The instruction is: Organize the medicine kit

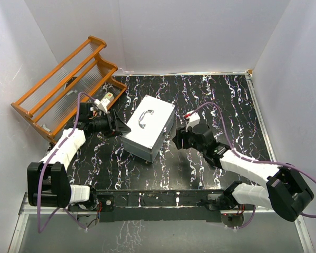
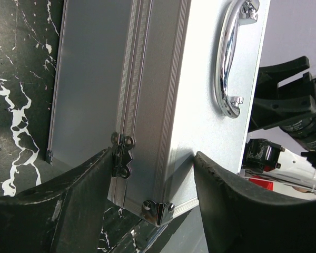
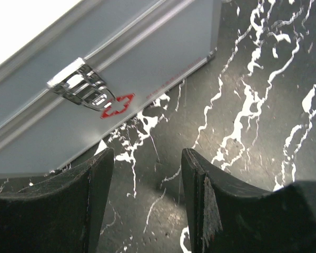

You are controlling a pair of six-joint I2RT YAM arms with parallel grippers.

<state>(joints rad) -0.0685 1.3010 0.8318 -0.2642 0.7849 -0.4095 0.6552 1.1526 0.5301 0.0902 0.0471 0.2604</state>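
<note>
Jaws first: your right gripper point(image 3: 147, 151) has them spread wide with only the marbled table point(image 1: 226, 100) showing between them, so it's holding nothing. Your left gripper point(image 2: 151, 154) is trickier. Its jaws are parted around the front left corner of the medicine kit point(image 1: 147, 126), one finger down by the hinge point(image 2: 121, 156) and the other at the lid's edge. Honestly, I can't tell from the wrist view whether they're pinching the case or just sitting against it. The kit sits on the table about midway between your two arms, turned at an angle, with the lid down and the chrome handle point(image 1: 144, 117) facing up. From the right wrist view the front latch point(image 3: 81, 87) looks folded flat over the seam next to the little red cross point(image 3: 117, 105), so I'd call it fastened. Progress-wise there's not much to go on: the case is shut, nothing inside it is visible, and I can't pick out anything waiting to go in. A wooden rack point(image 1: 63, 84) sits in the far left corner, well apart from the kit. My read is that the actual sorting isn't done yet. With one arm at the hinge side and the other facing the latch, you look set up to open the lid, and everything after that is left to do. Could be wrong though, since a closed box looks the same either way.
</note>
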